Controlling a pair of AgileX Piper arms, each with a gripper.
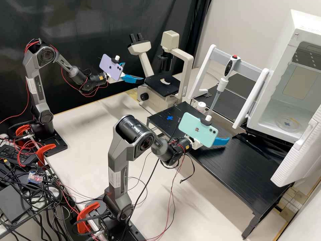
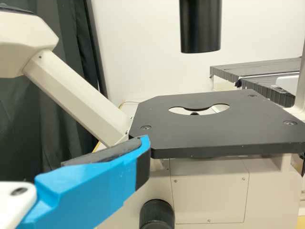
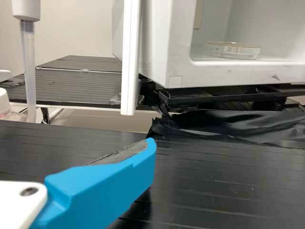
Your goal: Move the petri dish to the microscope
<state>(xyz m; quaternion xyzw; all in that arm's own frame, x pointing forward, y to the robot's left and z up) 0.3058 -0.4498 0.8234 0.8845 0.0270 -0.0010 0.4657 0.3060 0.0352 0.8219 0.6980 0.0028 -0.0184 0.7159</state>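
The clear petri dish [image 1: 287, 123] lies flat inside the open white chamber, over a blue cross; the right wrist view shows the dish [image 3: 233, 49] from the side. The cream microscope [image 1: 160, 84] stands at the back, its black stage [image 2: 209, 131] bare around a cut-out. My left gripper [image 1: 135, 73] hangs open just left of the stage; in its wrist view the gripper [image 2: 142, 143] has one finger low before the stage's near corner. My right gripper [image 1: 223, 141] is open above the black rack, in front of the chamber; its wrist view shows the gripper [image 3: 151, 145] with a bare pad.
A low black rack [image 1: 240, 170] with a blue cross runs in front of the chamber [image 3: 157, 62]. The chamber's open door [image 1: 299, 150] juts out at the right. A pipette [image 1: 220, 87] hangs from a white stand, near a white-capped bottle [image 1: 201, 106].
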